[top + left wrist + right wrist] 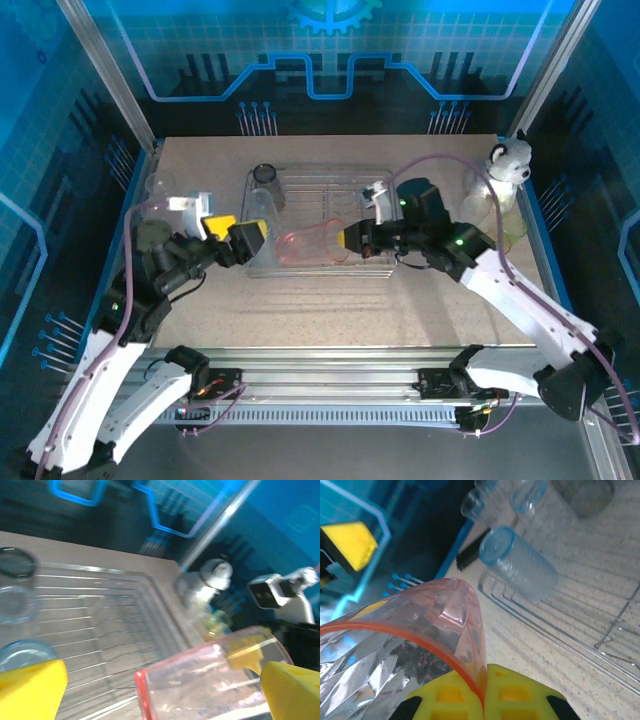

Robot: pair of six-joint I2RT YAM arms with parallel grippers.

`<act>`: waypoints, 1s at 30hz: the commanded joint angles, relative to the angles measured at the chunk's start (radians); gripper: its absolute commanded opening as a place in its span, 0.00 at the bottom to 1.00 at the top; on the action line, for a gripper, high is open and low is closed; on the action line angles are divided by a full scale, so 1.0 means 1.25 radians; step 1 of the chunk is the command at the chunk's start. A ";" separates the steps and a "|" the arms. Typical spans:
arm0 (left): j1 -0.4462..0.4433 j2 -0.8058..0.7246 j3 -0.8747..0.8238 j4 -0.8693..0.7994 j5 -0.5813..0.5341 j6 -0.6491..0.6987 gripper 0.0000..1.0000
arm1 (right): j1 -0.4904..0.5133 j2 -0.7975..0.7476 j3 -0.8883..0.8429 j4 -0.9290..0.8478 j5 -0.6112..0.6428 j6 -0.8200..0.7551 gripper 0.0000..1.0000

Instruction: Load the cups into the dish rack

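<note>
Right gripper [484,690] pinched the rim of the pink-red cup [312,245] between its yellow fingers. The cup lay on its side over the dish rack [330,195], near the rack's front edge, its base cut off in the right wrist view. Left gripper [243,235] was spread wide at the rack's front-left corner, just beside the cup; contact unclear. Pale blue cup [520,562] lay at the rack's left end, smoky grey cup [265,178] at its far-left corner. Clear cups [485,195] by the plush [510,160], far-right tabletop corner, were too blurred to count.
</note>
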 commanded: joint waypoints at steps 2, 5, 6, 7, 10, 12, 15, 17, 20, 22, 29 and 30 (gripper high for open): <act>-0.001 0.060 0.045 0.076 0.229 -0.004 1.00 | -0.070 -0.079 -0.046 0.138 -0.088 0.079 0.00; -0.017 0.081 0.035 0.132 0.275 -0.024 0.99 | -0.105 -0.116 -0.081 0.182 -0.120 0.121 0.00; -0.026 0.088 0.036 0.139 0.285 -0.026 0.99 | -0.111 -0.126 -0.094 0.203 -0.130 0.137 0.00; -0.036 0.098 0.038 0.140 0.294 -0.025 1.00 | -0.116 -0.133 -0.105 0.225 -0.139 0.153 0.00; -0.058 0.121 0.045 0.134 0.319 -0.024 0.99 | -0.120 -0.135 -0.128 0.283 -0.162 0.189 0.00; -0.069 0.131 0.045 0.131 0.328 -0.020 0.99 | -0.120 -0.127 -0.132 0.306 -0.175 0.204 0.00; -0.080 0.142 0.045 0.121 0.333 -0.014 0.99 | -0.120 -0.116 -0.138 0.351 -0.195 0.231 0.00; -0.082 0.146 0.044 0.119 0.333 -0.015 0.99 | -0.120 -0.108 -0.144 0.391 -0.215 0.256 0.00; -0.084 0.149 0.043 0.107 0.320 -0.008 0.99 | -0.119 -0.096 -0.149 0.436 -0.240 0.284 0.00; -0.083 0.149 0.045 0.089 0.296 0.001 1.00 | -0.119 -0.093 -0.150 0.442 -0.247 0.289 0.00; -0.084 0.177 0.064 0.033 0.254 0.014 1.00 | -0.112 -0.089 -0.149 0.474 -0.287 0.300 0.00; -0.083 0.180 0.063 0.036 0.257 0.010 0.99 | -0.110 -0.087 -0.148 0.483 -0.295 0.302 0.00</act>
